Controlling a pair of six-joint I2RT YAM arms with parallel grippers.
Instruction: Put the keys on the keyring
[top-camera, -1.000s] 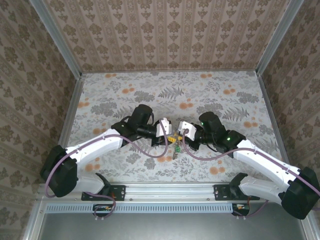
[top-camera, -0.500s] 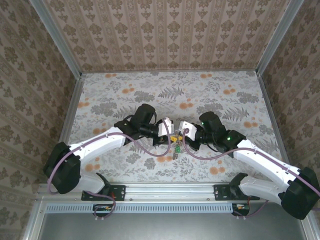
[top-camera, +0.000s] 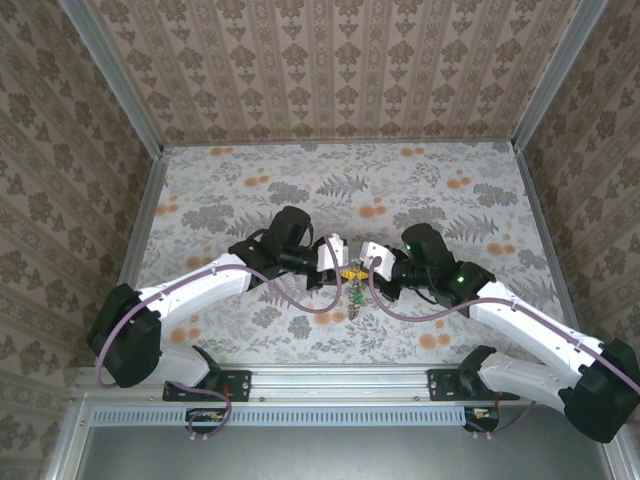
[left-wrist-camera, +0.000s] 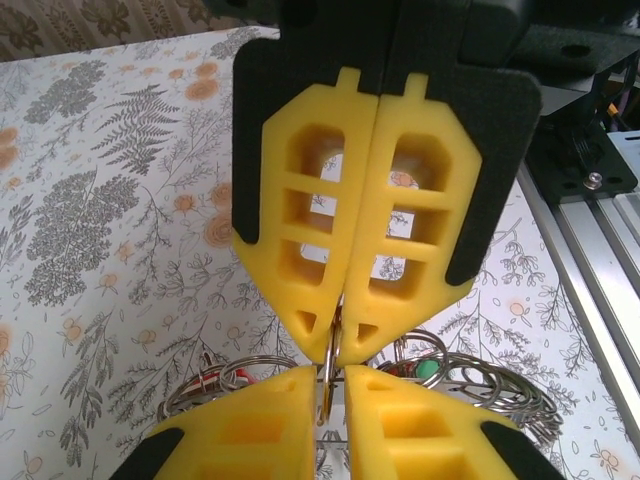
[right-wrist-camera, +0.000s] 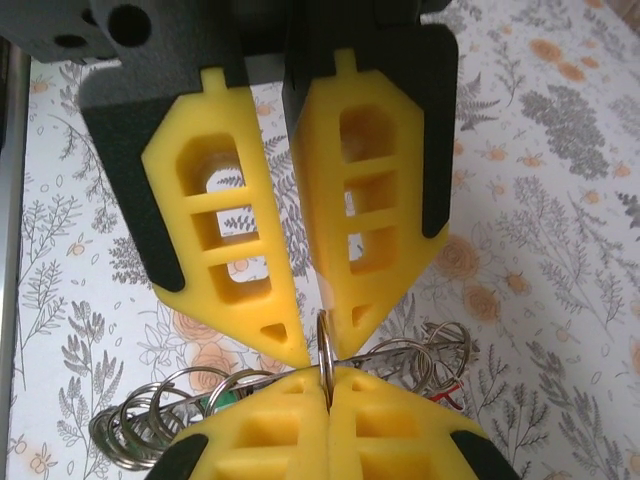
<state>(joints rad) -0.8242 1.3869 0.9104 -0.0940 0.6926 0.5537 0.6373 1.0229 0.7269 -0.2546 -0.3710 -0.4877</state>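
Keys (left-wrist-camera: 428, 370): tiny, with red and green heads, tucked into a bunch of wire loops (left-wrist-camera: 500, 390). The bunch hangs under the fingertips, over the near half of the table (top-camera: 200, 200), about midway between its left and right edges.
Keyring (right-wrist-camera: 325, 350): a thin metal ring seen edge-on, standing between the two sets of yellow pads just above the bunch.
Right gripper (right-wrist-camera: 325, 378): jaws pressed together on the keyring's edge.
Left gripper (left-wrist-camera: 330, 378): jaws narrow, with one pad on each side of the same ring. I cannot tell whether they already pinch it.
Handling: probably light, stiff and slick. The ring could twist or slip in a loose pinch, and the hanging bunch will likely swing. The best hold looks to be flat across the wire, well away from the split, so a key can be worked on there.
Hidden: the pads cover most of the ring, so its split cannot be found. The number of keys is unclear, and so is which loops carry them. Whether the bunch touches the table is also unclear, and from above it is too small to read.
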